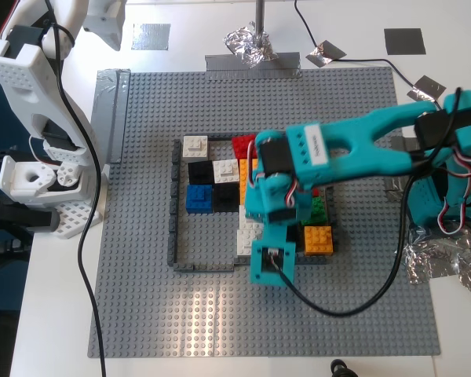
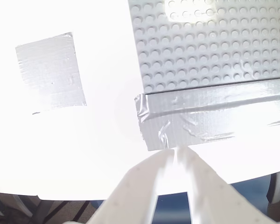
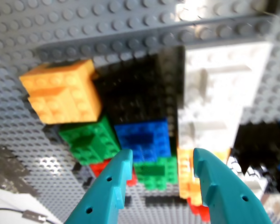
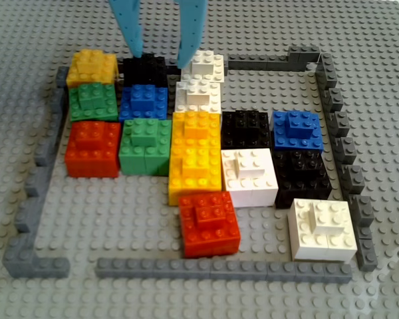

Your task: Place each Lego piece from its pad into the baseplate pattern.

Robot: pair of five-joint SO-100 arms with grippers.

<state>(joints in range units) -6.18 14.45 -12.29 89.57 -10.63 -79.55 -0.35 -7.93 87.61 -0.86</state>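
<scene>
We hold my second gripper [image 4: 161, 56] spread and empty over the black brick [image 4: 145, 68] at about 11 o'clock inside the baseplate pattern [image 1: 141, 236], probably after seating it, while my first gripper [image 2: 176, 158], almost pressed together, waits aside.

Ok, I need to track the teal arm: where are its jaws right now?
My second gripper is over the far row of the frame in the other view, jaws straddling the black brick, between the orange brick and white brick.
</scene>
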